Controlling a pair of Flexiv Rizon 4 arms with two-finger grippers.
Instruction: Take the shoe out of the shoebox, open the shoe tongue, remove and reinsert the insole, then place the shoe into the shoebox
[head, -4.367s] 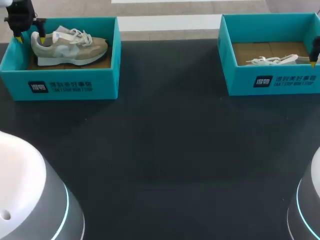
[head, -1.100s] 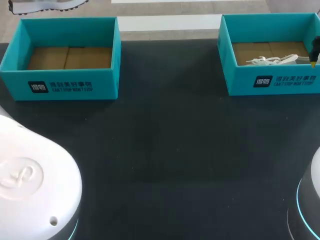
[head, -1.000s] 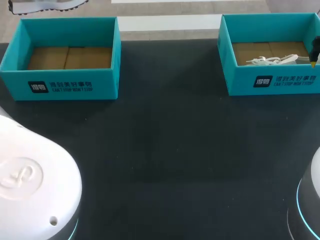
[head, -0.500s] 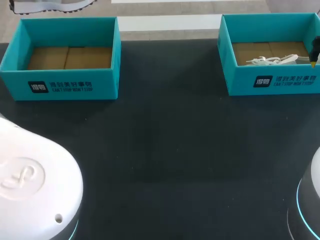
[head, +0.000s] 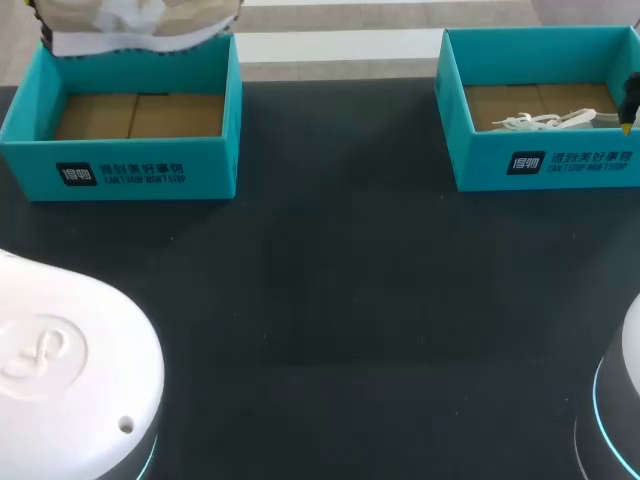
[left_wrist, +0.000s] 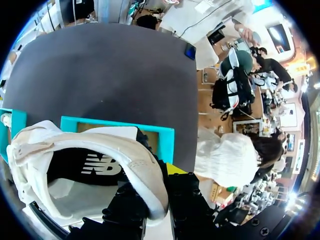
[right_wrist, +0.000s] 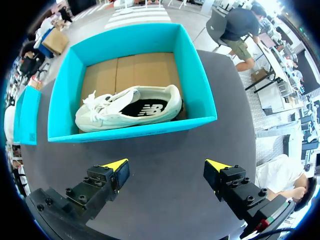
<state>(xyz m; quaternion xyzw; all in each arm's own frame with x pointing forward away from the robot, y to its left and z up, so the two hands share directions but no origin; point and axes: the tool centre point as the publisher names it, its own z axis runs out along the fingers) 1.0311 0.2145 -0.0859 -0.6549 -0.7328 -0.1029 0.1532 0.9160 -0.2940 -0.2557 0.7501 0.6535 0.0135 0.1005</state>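
Slippage is the risk: left claw (left_wrist: 157, 186) pinches the shoe (head: 130, 22) by its heel collar alone, above the box's (head: 215, 150) far wall, so a swing could drop it. Right claw (right_wrist: 167, 172) gapes empty, well right of that box.

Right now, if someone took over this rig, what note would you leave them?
Left gripper: shut on the heel of the shoe, held up above the left box.
Right gripper: open, empty, by the right box, which holds a second shoe.
Done: shoe is out; left box is empty.
Left: open the tongue, pull and refit the insole, put the shoe back in its box.
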